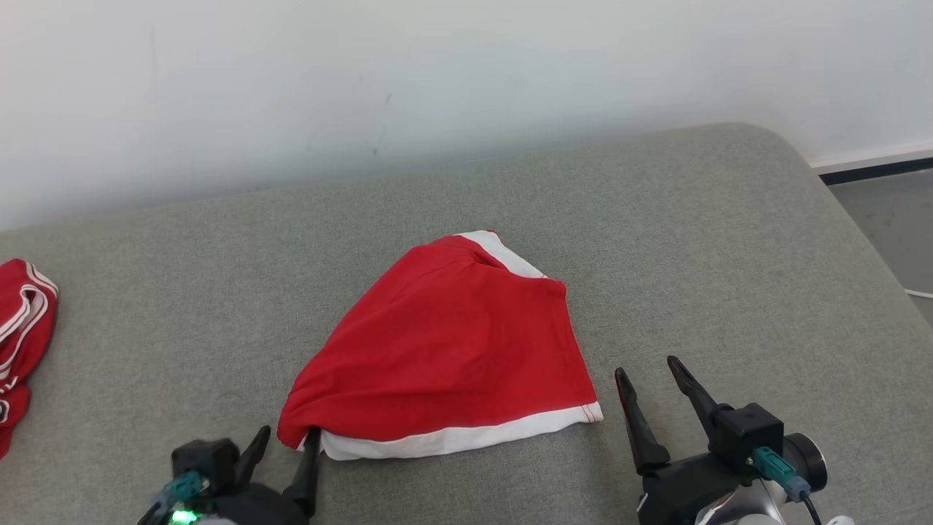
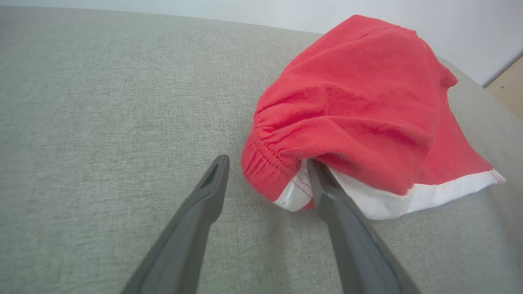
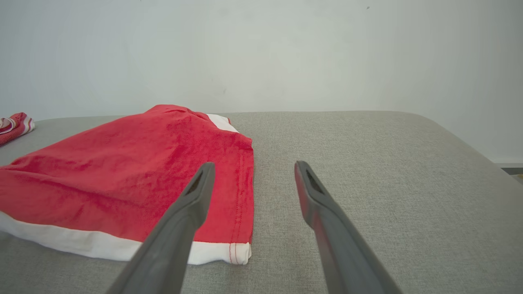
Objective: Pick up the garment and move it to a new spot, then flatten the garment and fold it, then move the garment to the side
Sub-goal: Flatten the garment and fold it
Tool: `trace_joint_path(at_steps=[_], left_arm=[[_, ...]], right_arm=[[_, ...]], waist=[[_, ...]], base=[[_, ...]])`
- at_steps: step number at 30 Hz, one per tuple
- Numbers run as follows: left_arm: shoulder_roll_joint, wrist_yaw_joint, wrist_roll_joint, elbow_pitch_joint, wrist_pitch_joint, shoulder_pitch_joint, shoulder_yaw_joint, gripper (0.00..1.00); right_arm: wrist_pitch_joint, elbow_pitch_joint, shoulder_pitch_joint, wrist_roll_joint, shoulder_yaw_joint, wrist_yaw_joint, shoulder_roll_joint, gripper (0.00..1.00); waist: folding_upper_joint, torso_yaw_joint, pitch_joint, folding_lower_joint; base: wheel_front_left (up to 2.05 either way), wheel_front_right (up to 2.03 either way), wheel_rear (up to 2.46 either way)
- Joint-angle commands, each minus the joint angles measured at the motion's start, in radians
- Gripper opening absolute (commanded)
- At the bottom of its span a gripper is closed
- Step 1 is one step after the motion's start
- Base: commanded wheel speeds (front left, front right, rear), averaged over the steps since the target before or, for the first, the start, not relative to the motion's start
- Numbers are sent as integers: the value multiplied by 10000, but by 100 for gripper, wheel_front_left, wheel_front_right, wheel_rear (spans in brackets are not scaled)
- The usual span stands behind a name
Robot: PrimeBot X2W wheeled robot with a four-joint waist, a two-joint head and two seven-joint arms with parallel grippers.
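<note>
At the garment [image 1: 452, 343] corner, left hand [image 1: 288, 435] stands spread.

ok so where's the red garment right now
Head view: the red garment lies central on the grey cushion, its near left corner at the open left gripper, the right gripper just off its right corner.

On my feed the work surface is a grey fabric cushion [image 1: 656, 240], kinda like a sofa seat. A pair of red shorts [image 1: 452, 350] with white trim lies rumpled around the middle. Another red-and-white striped garment [image 1: 22, 321] sits well apart at the left edge.
</note>
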Motion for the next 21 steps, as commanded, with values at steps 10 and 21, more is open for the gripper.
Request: trace_joint_path(at_steps=[10,21], left_arm=[[154,487,97,-1118,-942,1218,1168,100],[-1321,-33,2637,-3997,-949,2434,3987,100]], right_arm=[[61,-128,346,-166,-554,-25,-2,100],[-13,-345,575,-222,-1062,-25,-4,100]], waist=[[-1,68,-305,0],[-1,621,-545,0]], base=[[0,0,0],[0,0,0]])
